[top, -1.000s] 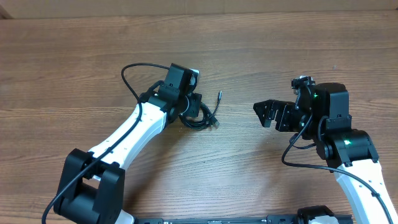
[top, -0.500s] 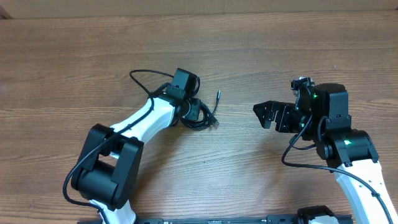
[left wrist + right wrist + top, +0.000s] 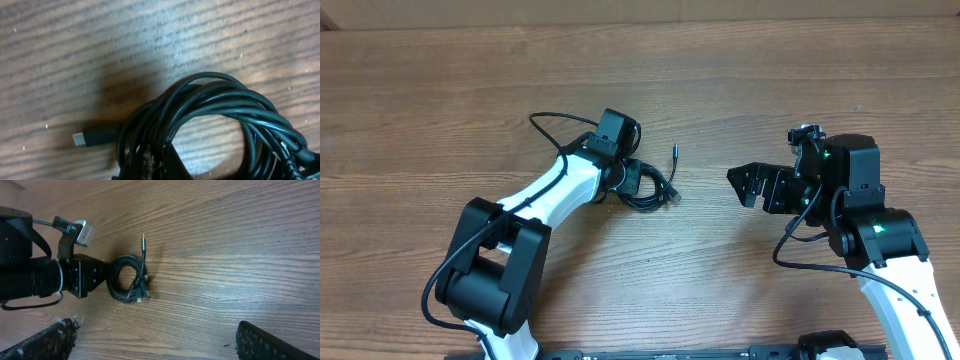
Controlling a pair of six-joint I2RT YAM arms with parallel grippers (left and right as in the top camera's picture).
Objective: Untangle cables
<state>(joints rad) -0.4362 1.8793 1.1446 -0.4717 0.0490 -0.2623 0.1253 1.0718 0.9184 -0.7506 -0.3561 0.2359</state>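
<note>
Snagging worries me: the coiled cables point(image 3: 650, 190) lie on the bench point(image 3: 820, 80) against my left tool point(image 3: 630, 178), and dragging the whole bundle would tighten its loops. Whether that tool is clamped on a strand I cannot tell, its tips being hidden; my right tool point(image 3: 748, 185) hangs spread apart, well clear.

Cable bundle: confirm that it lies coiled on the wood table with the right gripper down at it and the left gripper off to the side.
Not quite: the two grippers are swapped. The overhead view shows the left gripper down at the coiled cable bundle on the wood table, and the right gripper off to the side, apart from it.
</note>
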